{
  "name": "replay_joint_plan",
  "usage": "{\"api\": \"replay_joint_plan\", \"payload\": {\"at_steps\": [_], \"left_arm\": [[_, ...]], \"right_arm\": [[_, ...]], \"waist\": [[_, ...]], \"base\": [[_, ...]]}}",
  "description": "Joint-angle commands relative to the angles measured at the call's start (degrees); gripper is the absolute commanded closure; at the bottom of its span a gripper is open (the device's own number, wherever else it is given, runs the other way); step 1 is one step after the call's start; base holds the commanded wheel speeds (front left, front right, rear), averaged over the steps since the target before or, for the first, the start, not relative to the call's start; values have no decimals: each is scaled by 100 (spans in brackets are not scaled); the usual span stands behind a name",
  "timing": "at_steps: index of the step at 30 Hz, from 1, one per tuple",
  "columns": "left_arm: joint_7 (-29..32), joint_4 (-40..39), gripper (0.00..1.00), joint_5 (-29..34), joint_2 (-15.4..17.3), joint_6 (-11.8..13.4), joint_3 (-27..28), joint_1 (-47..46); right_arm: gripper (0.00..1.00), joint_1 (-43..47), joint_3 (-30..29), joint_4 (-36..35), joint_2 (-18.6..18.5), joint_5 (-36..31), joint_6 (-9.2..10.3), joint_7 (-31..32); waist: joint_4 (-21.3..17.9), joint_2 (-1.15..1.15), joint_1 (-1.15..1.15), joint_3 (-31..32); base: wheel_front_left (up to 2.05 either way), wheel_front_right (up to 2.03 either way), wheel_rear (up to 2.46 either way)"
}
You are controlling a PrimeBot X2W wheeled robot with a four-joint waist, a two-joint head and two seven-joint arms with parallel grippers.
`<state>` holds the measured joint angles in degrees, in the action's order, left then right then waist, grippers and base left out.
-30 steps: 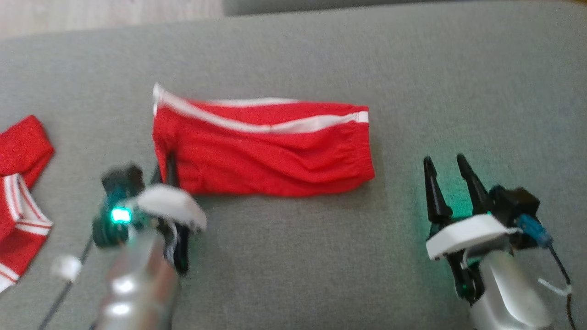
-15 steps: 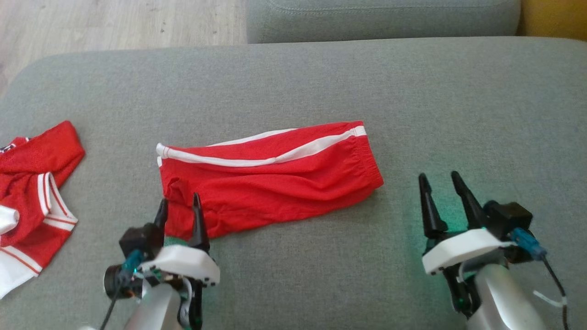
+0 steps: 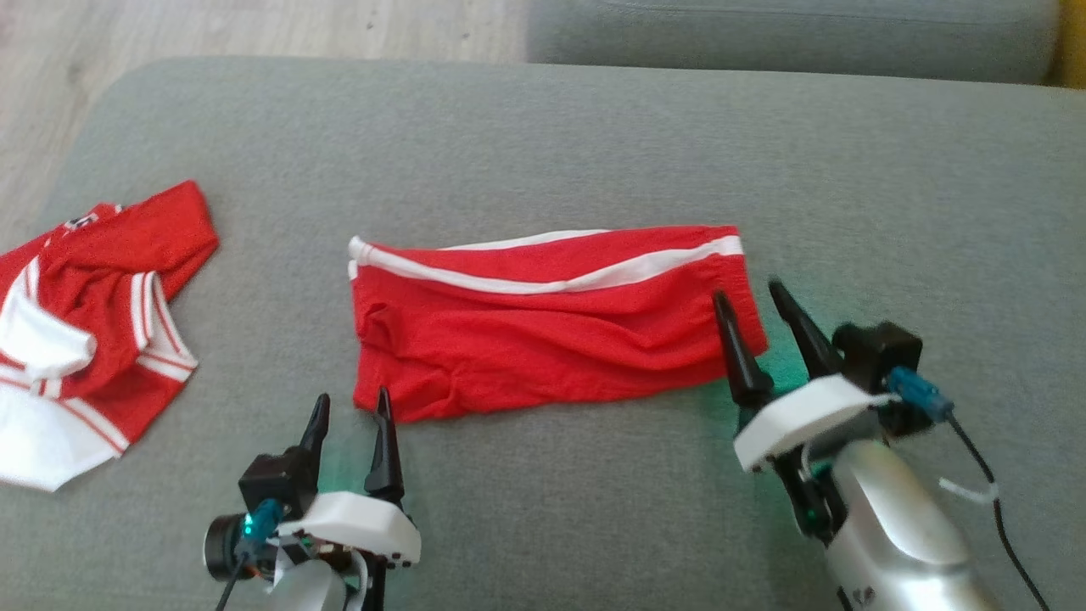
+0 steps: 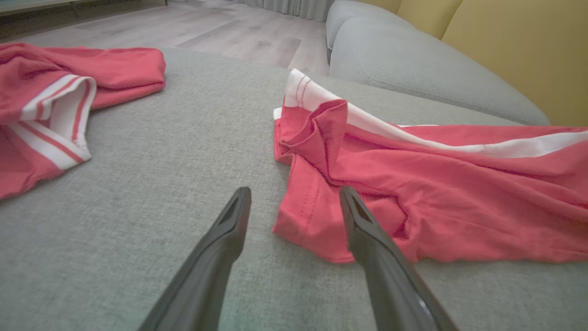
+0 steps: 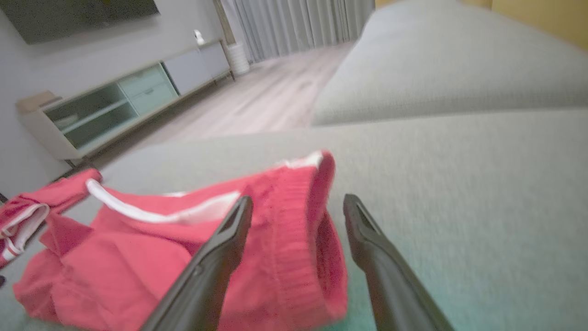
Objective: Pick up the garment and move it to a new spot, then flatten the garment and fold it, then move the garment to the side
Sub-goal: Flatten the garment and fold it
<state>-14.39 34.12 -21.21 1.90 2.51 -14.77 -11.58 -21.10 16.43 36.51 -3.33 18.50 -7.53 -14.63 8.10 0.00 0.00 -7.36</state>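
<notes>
The red shorts (image 3: 543, 331) lie stretched across the grey sofa cushion (image 3: 543, 144), one hand at each end, I think so that both ends can be taken together. The left hand (image 3: 353, 395) is open at the hem corner (image 4: 303, 230), the right hand (image 3: 747, 290) open too (fingers (image 5: 216, 262) astride the waistband (image 5: 294, 220)).

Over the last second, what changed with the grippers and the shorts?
The left gripper let go of the near-left corner of the red shorts, opened and backed off slightly. The right gripper moved in over their waistband end, open as before. The shorts' left end settled toward the near side; the other red garment lies where it was, and the camera shifted too.
</notes>
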Motion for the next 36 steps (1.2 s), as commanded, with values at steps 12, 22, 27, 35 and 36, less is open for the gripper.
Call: {"api": "replay_joint_plan", "payload": {"at_steps": [12,22,27,35,36], "left_arm": [[-61,47,0,-119,98,33,216,-193],[-61,116,0,-117,98,29,212,-238],[-61,144,0,-52,98,29,293,-209],[-61,178,0,-35,98,-22,201,-105],[-61,187,0,-42,98,-20,177,-92]], "right_arm": [[21,-272,363,1440,45,826,4,-36],[100,-355,637,1678,45,1566,4,-37],[100,-348,112,1545,-34,1530,4,-37],[100,-181,-703,1035,-284,1338,4,-37],[100,-183,-679,920,-269,1307,4,-37]], "waist": [[138,0,0,-233],[96,0,0,-257],[23,0,0,-206],[-244,0,0,-31],[-268,0,0,-8]], "base": [[0,0,0],[0,0,0],[0,0,0],[0,0,0],[0,0,0]]}}
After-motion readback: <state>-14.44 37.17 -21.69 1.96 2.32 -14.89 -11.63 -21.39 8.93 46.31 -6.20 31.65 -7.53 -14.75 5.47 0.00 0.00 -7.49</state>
